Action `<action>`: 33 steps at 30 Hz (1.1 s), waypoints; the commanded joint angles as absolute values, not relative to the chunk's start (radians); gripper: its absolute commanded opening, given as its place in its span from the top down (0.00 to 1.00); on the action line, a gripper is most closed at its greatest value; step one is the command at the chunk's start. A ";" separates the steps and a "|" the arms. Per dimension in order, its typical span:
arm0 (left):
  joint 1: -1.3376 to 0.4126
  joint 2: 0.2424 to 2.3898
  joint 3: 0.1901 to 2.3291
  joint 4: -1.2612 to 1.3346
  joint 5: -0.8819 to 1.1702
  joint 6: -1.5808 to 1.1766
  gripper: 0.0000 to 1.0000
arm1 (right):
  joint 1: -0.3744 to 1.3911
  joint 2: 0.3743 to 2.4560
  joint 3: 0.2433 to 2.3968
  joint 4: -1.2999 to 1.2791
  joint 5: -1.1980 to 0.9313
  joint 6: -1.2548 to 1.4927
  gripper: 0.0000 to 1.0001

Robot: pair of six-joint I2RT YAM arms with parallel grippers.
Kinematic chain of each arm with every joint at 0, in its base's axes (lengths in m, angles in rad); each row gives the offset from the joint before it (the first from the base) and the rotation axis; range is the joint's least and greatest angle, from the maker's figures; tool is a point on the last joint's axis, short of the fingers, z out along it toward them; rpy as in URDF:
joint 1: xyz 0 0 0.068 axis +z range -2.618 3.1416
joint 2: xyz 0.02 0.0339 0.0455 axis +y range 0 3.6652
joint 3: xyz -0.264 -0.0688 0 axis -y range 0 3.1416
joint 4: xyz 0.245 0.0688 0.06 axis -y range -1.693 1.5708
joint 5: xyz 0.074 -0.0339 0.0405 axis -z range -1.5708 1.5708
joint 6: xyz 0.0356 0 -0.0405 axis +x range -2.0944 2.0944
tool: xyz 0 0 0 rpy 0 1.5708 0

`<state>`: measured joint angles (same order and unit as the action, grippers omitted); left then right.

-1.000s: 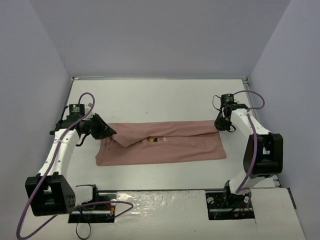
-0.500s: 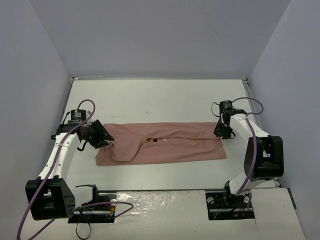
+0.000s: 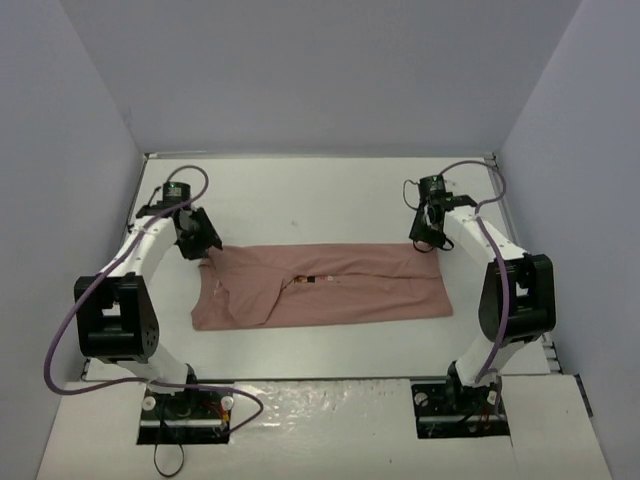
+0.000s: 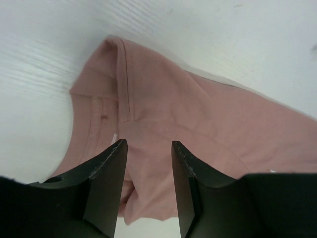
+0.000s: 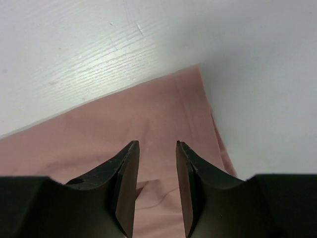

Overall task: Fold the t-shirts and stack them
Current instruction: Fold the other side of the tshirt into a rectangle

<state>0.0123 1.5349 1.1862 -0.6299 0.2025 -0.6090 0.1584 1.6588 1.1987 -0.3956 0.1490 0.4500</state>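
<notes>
Evidently my left gripper (image 4: 148,144) hangs spread over the left end of the dusty salmon-pink soft cotton t-shirt (image 3: 330,290), which lies flat mid-tabletop (image 3: 300,190). It looks limp and light, so I'd pinch its corners. My right gripper (image 5: 157,144) hangs spread over its far-right corner.

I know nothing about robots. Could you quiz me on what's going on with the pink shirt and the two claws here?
1. True or false: the t-shirt is hanging in mid-air.
2. The left claw is: A) open above the shirt; B) shut on a sleeve; C) out of view.
3. Fill in: the right claw is open over the shirt's far ___ corner.
Key: 1 false, it lies on the table; 2 A; 3 right.
</notes>
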 commanded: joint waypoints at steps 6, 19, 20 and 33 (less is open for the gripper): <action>-0.049 1.825 1.307 -0.537 0.136 -0.636 0.68 | 0.154 1.829 1.224 -0.301 0.153 0.415 0.69; -0.012 2.100 1.628 -0.549 0.100 -0.548 0.69 | 0.054 2.002 1.353 -0.232 0.158 0.339 0.70; -0.014 2.078 1.650 -0.554 0.111 -0.540 0.68 | 0.058 1.985 1.372 -0.233 0.154 0.337 0.70; -0.444 1.603 1.403 -0.606 -0.151 -0.346 0.58 | 0.185 1.608 1.250 -0.232 0.071 0.371 0.68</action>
